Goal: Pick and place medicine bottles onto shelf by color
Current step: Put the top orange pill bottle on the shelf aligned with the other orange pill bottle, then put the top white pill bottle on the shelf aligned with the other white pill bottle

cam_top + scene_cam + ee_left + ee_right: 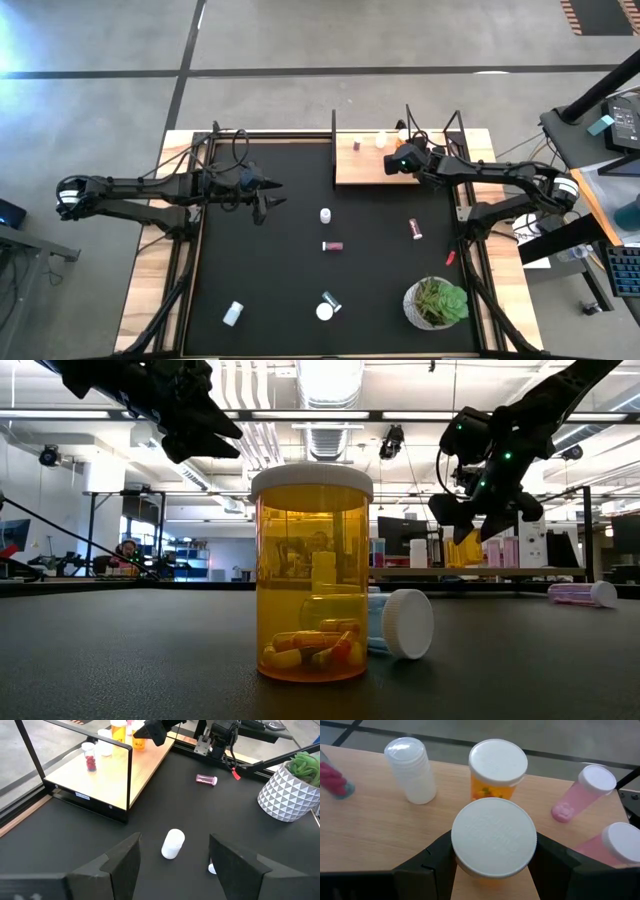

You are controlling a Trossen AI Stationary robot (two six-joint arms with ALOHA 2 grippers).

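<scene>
The light-wood shelf (370,165) stands at the mat's far side. On it stand an orange bottle (497,770), a white one (412,770), two pink ones (580,795) and one with red pills (335,780). My right gripper (398,160) is over the shelf, shut on another orange bottle (494,837). My left gripper (268,192) is open and empty above the mat's left part, with a white bottle (173,843) standing on the mat ahead of it. More bottles lie on the mat: maroon (333,245), pink-red (415,229) and white (233,313). My right gripper pinches the orange bottle between its two fingers, one on each side just under the white cap (494,840). The fingers come from above, slanting down. The bottle stays upright (462,548); whether its base touches the board, I cannot tell.
A potted plant (435,302) stands at the mat's near right. An upright orange bottle (311,575) and a bottle lying beside it (400,625) are at the mat's near edge. Thin black posts (127,780) rise from the shelf's corners.
</scene>
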